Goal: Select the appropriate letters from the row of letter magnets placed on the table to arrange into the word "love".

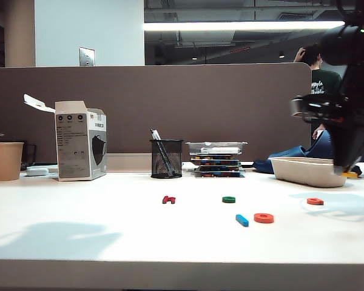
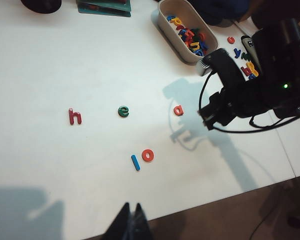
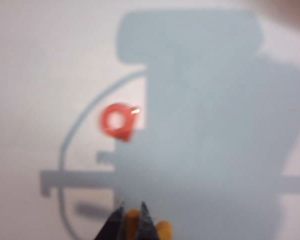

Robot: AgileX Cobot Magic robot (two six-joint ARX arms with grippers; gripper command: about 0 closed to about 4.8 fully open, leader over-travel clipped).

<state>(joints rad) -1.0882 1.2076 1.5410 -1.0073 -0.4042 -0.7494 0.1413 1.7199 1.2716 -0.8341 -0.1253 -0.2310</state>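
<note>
My right gripper [image 3: 131, 209] is shut on the yellow letter [image 3: 132, 220] and holds it in the air above the table [image 1: 109, 212]. In the exterior view that gripper [image 1: 350, 172] hangs at the far right, over the red-orange letter [image 1: 315, 200] [image 3: 119, 121]. The blue bar [image 1: 241, 220] and the orange ring [image 1: 263, 217] lie side by side near the front. Farther back lie the green letter [image 1: 229, 199] and the dark red letter [image 1: 168, 199]. My left gripper [image 2: 131, 210] is shut and empty over the table's front edge; the exterior view does not show it.
A white tray [image 1: 303, 173] full of spare letters stands at the back right. Along the back stand a mesh pen cup [image 1: 166, 159], a stack of boxes [image 1: 217, 159], a white carton [image 1: 80, 140] and a paper cup [image 1: 6, 160]. A person stands behind the partition.
</note>
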